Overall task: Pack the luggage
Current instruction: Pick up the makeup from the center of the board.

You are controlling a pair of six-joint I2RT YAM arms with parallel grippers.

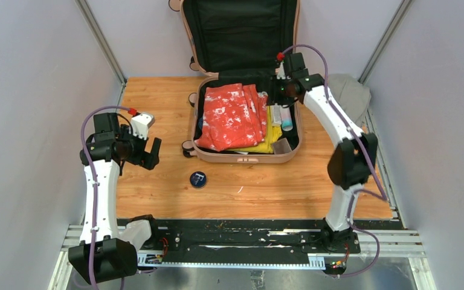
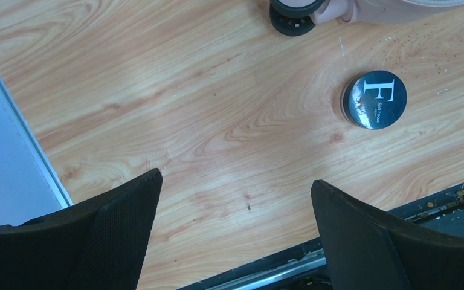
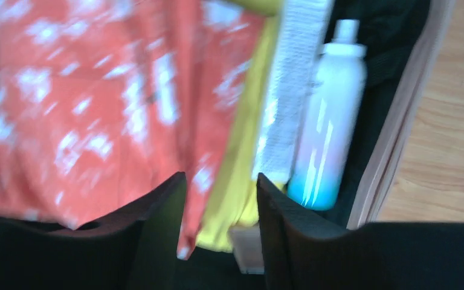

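Above surface [image 2: 175,90], left tool [image 2: 235,179] fully open and empty near dark round tin [image 2: 374,99]; right tool [image 3: 220,176] part open, gripping nothing, over red-and-white garment [image 3: 96,90] in pink luggage [image 1: 248,159].

Round dark tin [image 1: 198,179], grey cloth bundle [image 1: 350,90]

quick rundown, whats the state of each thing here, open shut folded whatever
luggage, open, lid stood up at the back
red and white garment, folded, on top inside the luggage
yellow garment, mostly under the red one
bottle, lying inside by the right wall
round tin, lid on, out on the table
grey cloth, crumpled, outside the luggage
left gripper, fingers wide open, empty
right gripper, fingers partly apart over the luggage, nothing between them
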